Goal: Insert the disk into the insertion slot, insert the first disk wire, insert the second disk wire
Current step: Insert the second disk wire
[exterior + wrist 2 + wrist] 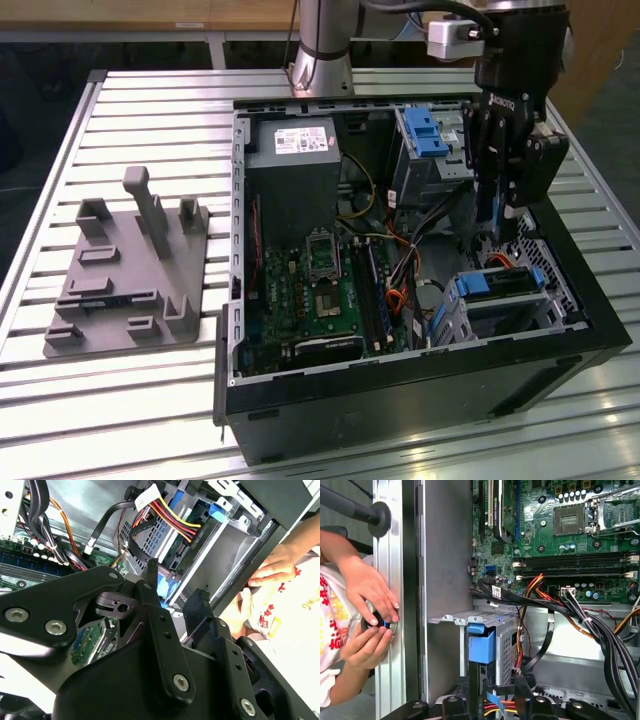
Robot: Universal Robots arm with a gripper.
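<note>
Claw (177,580) fingers spread, nothing pinched; it hovers inside open PC case (400,400) on slatted table (150,420). Well off to claw's side, at exterior view's left: grey fixture plate (125,280). Nearer, same side: motherboard (320,290). Just below claw: disk (500,285), blue carrier showing, sits in insertion slot (505,320). Pwr cable (170,515) w/ yellow-red wires runs just ahead of fingertips. Beyond case wall, a person's hand (370,592) on table rail.
</note>
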